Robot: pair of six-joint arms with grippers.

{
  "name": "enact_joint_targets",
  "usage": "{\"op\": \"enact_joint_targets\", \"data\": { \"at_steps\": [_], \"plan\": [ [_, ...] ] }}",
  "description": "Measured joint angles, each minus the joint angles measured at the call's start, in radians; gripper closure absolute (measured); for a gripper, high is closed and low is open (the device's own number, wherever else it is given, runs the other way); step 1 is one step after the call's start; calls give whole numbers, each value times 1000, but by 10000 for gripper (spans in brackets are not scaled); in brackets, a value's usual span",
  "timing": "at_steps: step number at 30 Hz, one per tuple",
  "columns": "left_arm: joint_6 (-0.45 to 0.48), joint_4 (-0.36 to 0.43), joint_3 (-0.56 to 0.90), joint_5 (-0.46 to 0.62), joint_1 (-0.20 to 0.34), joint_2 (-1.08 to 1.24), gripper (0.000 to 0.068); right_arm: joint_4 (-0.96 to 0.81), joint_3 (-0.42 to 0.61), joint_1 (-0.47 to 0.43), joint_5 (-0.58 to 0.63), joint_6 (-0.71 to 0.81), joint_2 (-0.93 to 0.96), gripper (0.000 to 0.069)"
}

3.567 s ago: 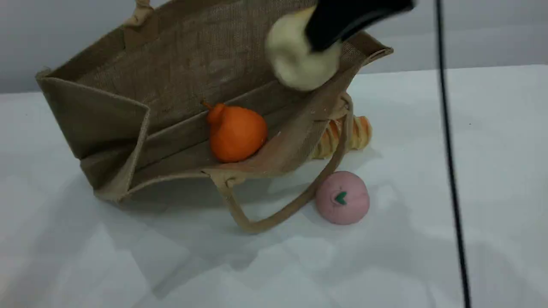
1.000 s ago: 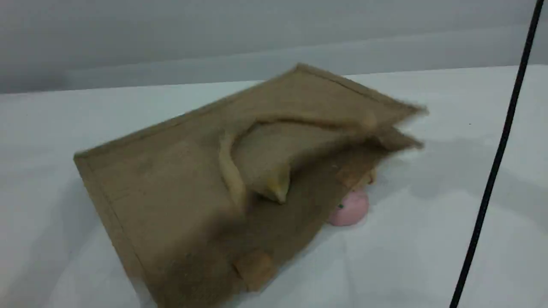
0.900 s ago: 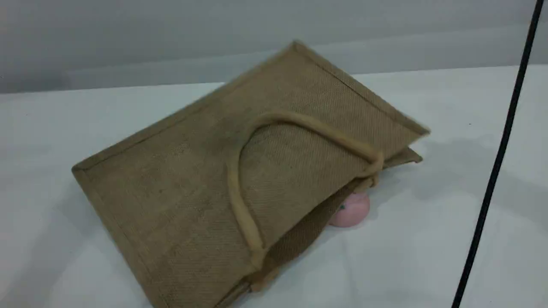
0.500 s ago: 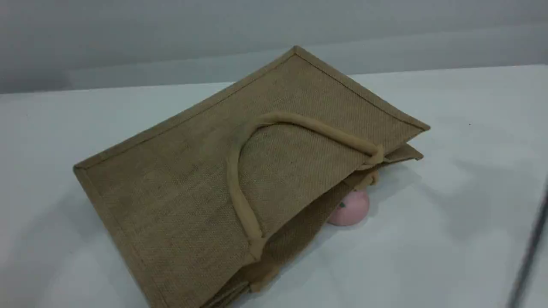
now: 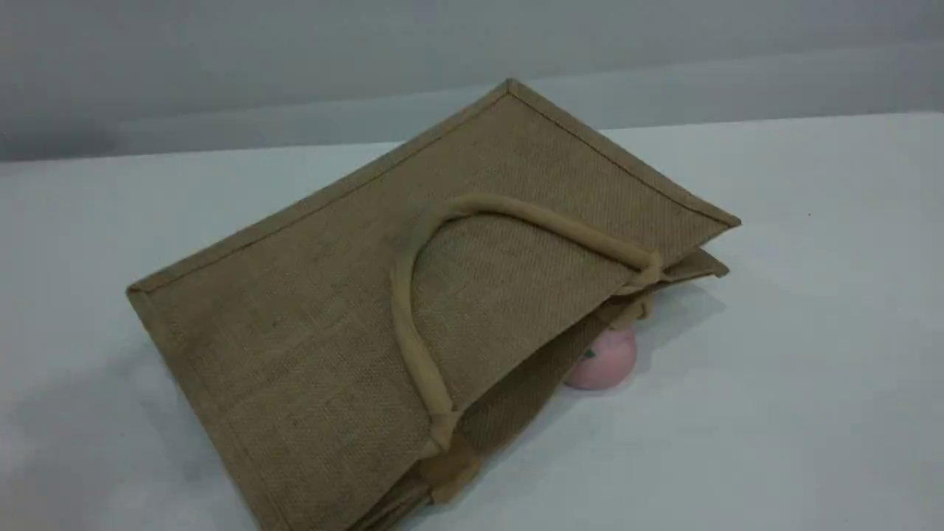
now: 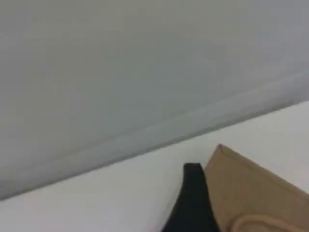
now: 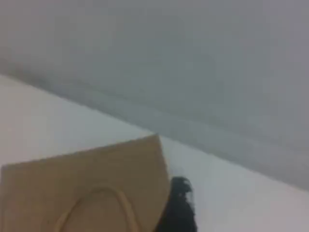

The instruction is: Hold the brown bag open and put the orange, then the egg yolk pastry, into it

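The brown bag (image 5: 442, 295) lies flopped on its side on the white table, its top panel down over the mouth. One beige handle (image 5: 413, 346) rests across that panel. Neither the orange nor the egg yolk pastry can be seen. No arm shows in the scene view. In the left wrist view a black fingertip (image 6: 193, 198) hangs beside a corner of the bag (image 6: 256, 193), apart from it. In the right wrist view a black fingertip (image 7: 178, 208) stands next to the bag's corner (image 7: 87, 179). Nothing is held by either gripper, and both stand closed.
A pink ball (image 5: 605, 361) with a green mark lies on the table (image 5: 774, 369), half tucked under the bag's mouth edge at the right. A grey wall (image 5: 295, 59) runs behind the table's far edge.
The bag's raised panel has dropped and settled over its mouth. The black cable at the right has swung out of view. Earlier the bag stood open with the orange inside.
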Motion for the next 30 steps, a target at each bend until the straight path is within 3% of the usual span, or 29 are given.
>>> {"op": "enact_joint_targets", "data": {
  "at_steps": [8,12,22,30],
  "plan": [
    [11,2,358,1,0,-335,164,-163,7,0,169,171,-243,139],
    [16,3,556,1,0,-529,164,-219,58,0,172,227,-328,139],
    [55,4,926,0,0,-964,164,-209,288,2,168,227,-559,140],
    [71,4,1143,0,0,-1122,164,-194,494,2,167,226,-707,140]
  ]
}}
